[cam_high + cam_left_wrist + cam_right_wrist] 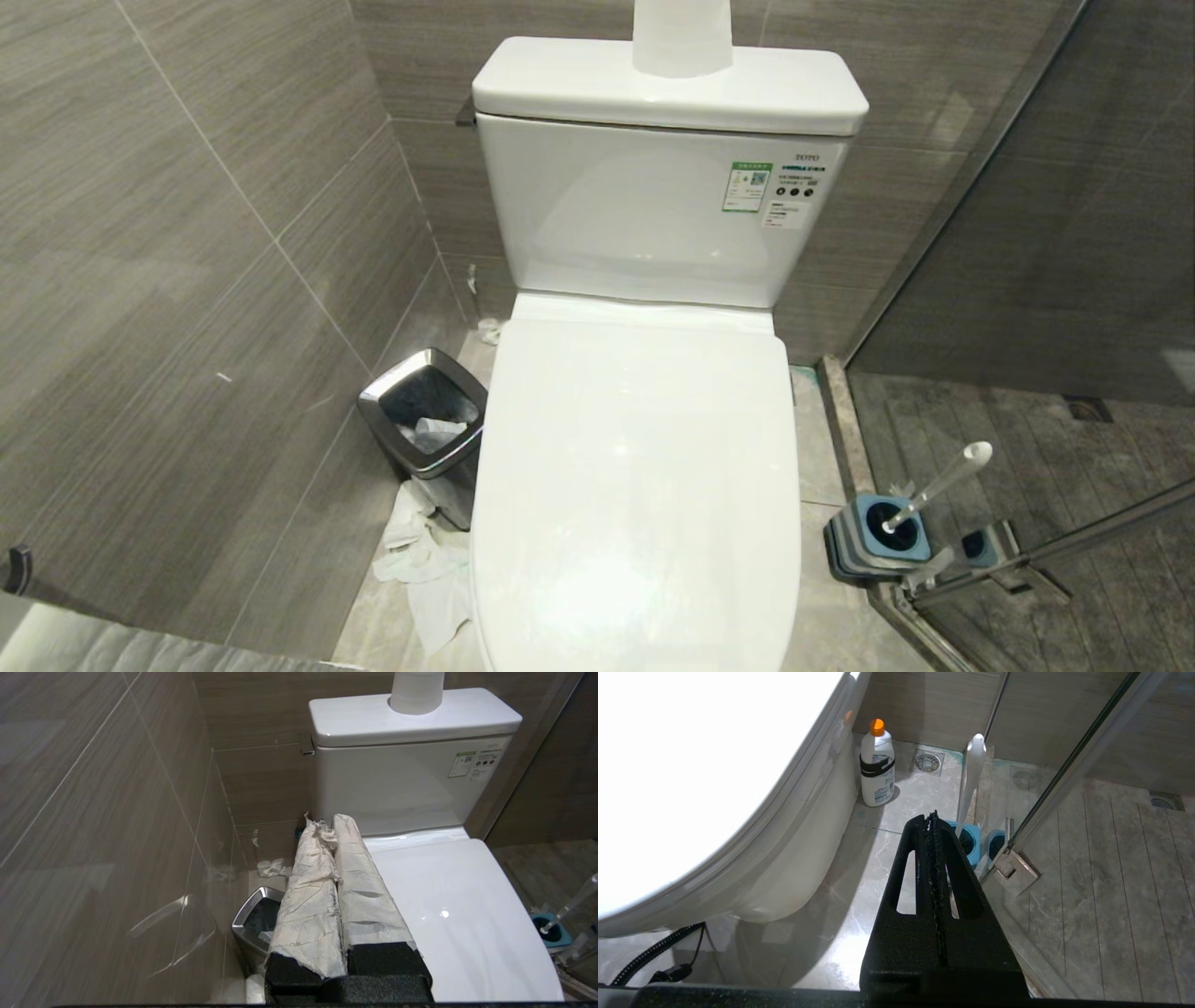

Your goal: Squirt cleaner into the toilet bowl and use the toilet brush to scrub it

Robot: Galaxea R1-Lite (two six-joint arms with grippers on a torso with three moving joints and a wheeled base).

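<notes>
The white toilet bowl point(635, 485) stands in the middle with its lid point(458, 905) down, so the basin is hidden and any cleaner in it is out of view. The toilet brush point(938, 485) leans in its blue holder point(878, 541) on the floor to the toilet's right. My left gripper point(329, 821), its fingers wrapped in white paper, is shut and empty above the lid's left edge, over the bin. My right gripper point(930, 816) is shut and empty, low beside the bowl's outer wall point(803, 858), pointing toward the brush handle point(971, 770) and holder point(969, 837). Neither arm shows in the head view.
A white bottle with an orange cap point(877, 765) stands on the floor beside the toilet. A chrome-rimmed bin point(425, 415) and crumpled paper point(429, 569) lie to the left, by the tiled wall. A glass shower door and its hinge point(1015, 870) close off the right. A paper roll point(681, 37) sits on the tank.
</notes>
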